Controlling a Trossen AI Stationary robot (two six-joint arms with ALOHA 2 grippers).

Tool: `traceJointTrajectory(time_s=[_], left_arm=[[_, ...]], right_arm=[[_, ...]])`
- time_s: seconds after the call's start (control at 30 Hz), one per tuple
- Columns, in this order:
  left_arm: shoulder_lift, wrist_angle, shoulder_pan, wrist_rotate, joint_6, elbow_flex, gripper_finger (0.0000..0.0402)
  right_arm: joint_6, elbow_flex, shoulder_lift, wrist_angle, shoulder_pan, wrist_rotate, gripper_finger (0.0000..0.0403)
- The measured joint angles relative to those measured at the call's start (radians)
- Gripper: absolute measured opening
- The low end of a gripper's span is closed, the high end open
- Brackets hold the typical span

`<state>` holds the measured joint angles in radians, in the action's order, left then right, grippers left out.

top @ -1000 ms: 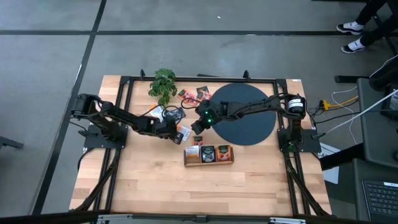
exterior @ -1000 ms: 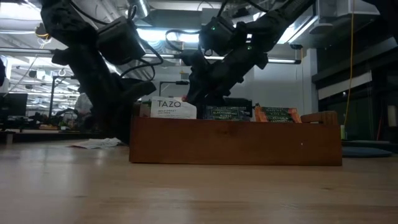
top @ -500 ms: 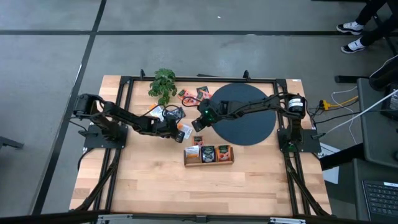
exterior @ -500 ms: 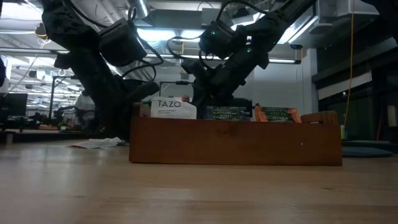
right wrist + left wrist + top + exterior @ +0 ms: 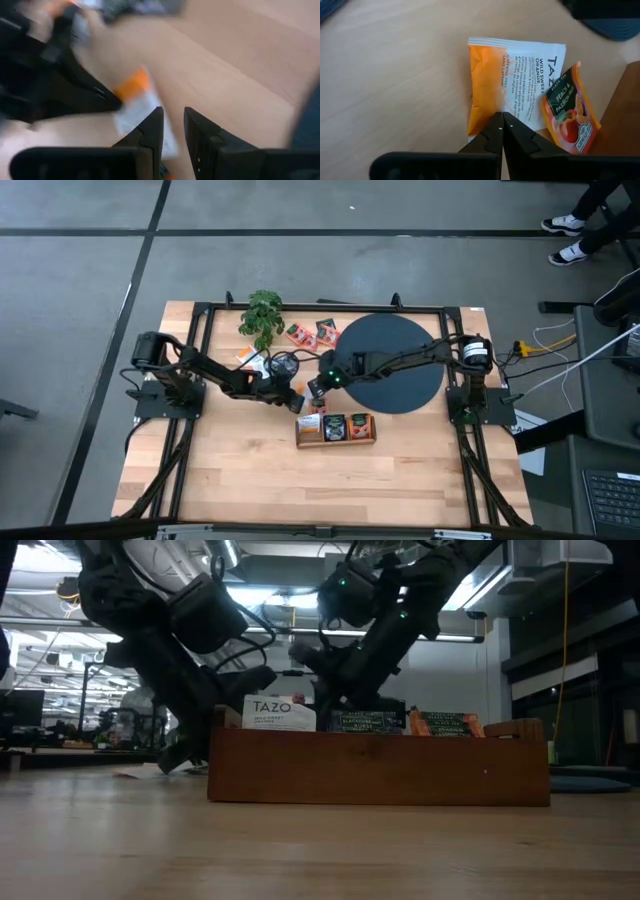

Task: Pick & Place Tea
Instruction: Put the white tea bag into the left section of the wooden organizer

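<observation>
A white-and-orange tea packet [image 5: 512, 85] lies flat on the table just behind the wooden tray's left end. An orange peach packet [image 5: 570, 115] overlaps its corner beside the tray wall [image 5: 625, 125]. My left gripper [image 5: 501, 116] is shut, its tips at that packet's edge; in the high view it [image 5: 296, 396] reaches in from the left. My right gripper [image 5: 173, 119] hovers above the same packet [image 5: 140, 107], open by a narrow gap with nothing seen between its fingers. The tray holds three packets [image 5: 334, 426], one marked TAZO [image 5: 278, 712]. My left gripper's shut fingertips [image 5: 492, 125] meet the white-and-orange packet at the middle of the edge nearest them [image 5: 490, 107]. They slant down at it from the table's left side. The packet lies flat on the table. Whether the tips press it or stand just above it, I cannot tell.
A black disc [image 5: 400, 375] lies under my right arm at the back right. A small green plant [image 5: 262, 315] stands at the far edge. Loose packets [image 5: 255, 360] lie near it [image 5: 300, 335] [image 5: 327, 330] and by my left arm. Bare wood fills the table's near half [image 5: 300, 480].
My left gripper has sunk to the table and tipped steeper, edging toward the tray, and has stayed shut. My right gripper has swung its wrist round above the packet, staying at about the same place with the same narrow gap.
</observation>
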<state>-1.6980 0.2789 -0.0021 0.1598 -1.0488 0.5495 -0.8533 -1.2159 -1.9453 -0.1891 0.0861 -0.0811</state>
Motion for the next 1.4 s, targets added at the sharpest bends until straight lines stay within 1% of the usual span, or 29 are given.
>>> traceJointTrajectory(time_s=[0.03, 0.1, 0.23, 0.3, 0.37, 0.97, 1.1, 1.2, 1.4], left_arm=[[0.001, -0.001, 0.000, 0.002, 0.004, -0.001, 0.0004], [0.001, -0.001, -0.001, 0.001, 0.004, -0.001, 0.0004], [0.001, -0.001, -0.001, -0.001, 0.006, -0.001, 0.0003], [0.001, -0.001, -0.001, -0.002, 0.008, -0.001, 0.0005], [0.001, -0.001, 0.000, -0.002, 0.007, -0.002, 0.0004], [0.001, 0.000, 0.000, -0.014, 0.006, -0.002, 0.0003], [0.001, 0.000, 0.000, -0.014, 0.005, -0.002, 0.0004], [0.001, 0.000, -0.001, -0.012, 0.004, -0.002, 0.0004], [0.001, 0.005, -0.001, -0.007, 0.000, -0.003, 0.0004]], right_arm=[[-0.013, 0.005, 0.000, -0.026, 0.002, 0.001, 0.0079], [-0.036, 0.039, 0.000, -0.018, 0.008, 0.017, 0.0079], [-0.067, 0.121, -0.002, 0.140, 0.029, 0.147, 0.0079], [-0.087, 0.156, -0.002, 0.234, 0.030, 0.170, 0.0079], [-0.100, 0.173, -0.002, 0.262, 0.029, 0.175, 0.0079], [-0.100, 0.174, -0.002, 0.306, 0.043, 0.280, 0.0079], [-0.073, 0.174, -0.002, 0.255, 0.042, 0.266, 0.0079], [-0.059, 0.175, -0.002, 0.255, 0.043, 0.263, 0.0079], [-0.034, 0.175, -0.002, 0.259, 0.043, 0.294, 0.0079]])
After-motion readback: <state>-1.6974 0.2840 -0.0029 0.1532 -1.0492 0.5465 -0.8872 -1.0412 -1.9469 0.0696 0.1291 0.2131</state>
